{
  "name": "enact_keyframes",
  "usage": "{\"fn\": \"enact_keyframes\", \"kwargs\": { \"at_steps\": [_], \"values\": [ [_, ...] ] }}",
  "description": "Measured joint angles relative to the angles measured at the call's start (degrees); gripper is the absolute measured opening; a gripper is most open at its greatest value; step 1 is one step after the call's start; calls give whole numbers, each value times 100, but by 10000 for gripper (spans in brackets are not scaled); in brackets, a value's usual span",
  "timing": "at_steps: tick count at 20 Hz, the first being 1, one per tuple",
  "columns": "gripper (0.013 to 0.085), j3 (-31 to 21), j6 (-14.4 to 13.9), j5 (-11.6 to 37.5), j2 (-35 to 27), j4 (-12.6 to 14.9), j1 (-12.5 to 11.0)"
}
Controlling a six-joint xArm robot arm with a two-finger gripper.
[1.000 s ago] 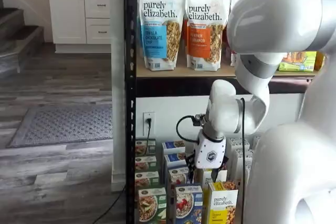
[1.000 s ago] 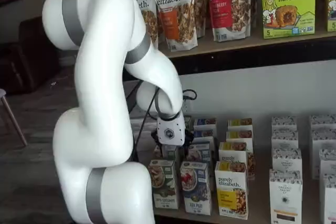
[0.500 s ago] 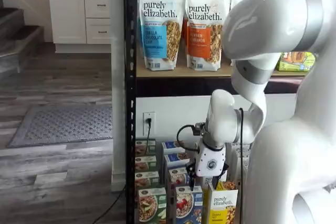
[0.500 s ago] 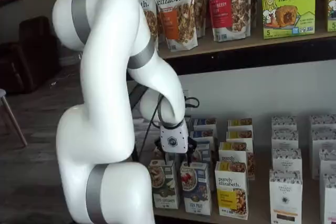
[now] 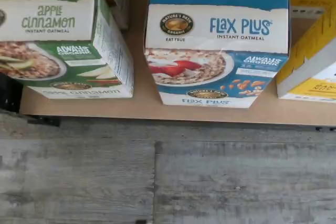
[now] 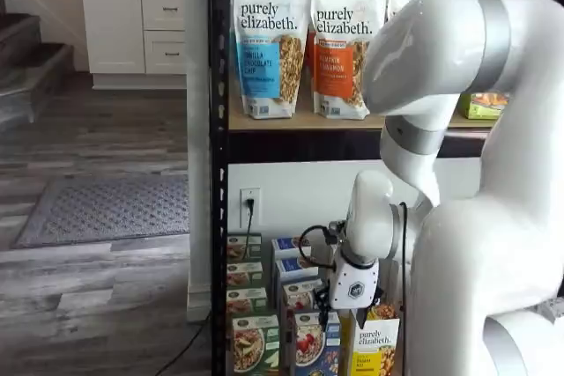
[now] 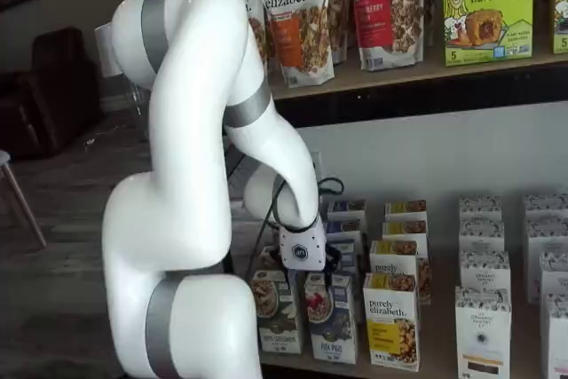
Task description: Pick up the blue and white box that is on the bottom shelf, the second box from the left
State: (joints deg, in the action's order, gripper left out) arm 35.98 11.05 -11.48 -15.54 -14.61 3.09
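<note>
The blue and white box (image 5: 218, 51) reads "Flax Plus" and stands upright at the front edge of the bottom shelf (image 5: 210, 115). It also shows in both shelf views (image 6: 315, 346) (image 7: 330, 327), in the front row between a green box and a yellow one. My gripper (image 6: 351, 316) hangs just above that front row, over the blue and white box and slightly behind it. Its black fingers stand apart with nothing between them, so it is open. It shows again as the gripper (image 7: 316, 278) under its white body.
A green "Apple Cinnamon" box (image 5: 58, 40) stands close to the blue one on one side and a yellow "purely elizabeth" box (image 7: 390, 321) on the other. More boxes stand in rows behind. Granola bags (image 6: 269, 41) and Bobo's boxes stand on the upper board. A black rack post (image 6: 218, 165) stands at the left.
The arm has lowered the gripper toward the front row of boxes and brought it forward. The fingers have stayed apart, and no box has moved.
</note>
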Motion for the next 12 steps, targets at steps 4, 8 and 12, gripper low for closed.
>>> {"fn": "enact_keyframes", "kwargs": {
  "at_steps": [4, 8, 12],
  "values": [
    [850, 256, 175, -34, -315, -200, 19],
    [850, 543, 169, -19, -642, -221, 49],
    [850, 858, 207, -30, -955, -288, 76]
  ]
}}
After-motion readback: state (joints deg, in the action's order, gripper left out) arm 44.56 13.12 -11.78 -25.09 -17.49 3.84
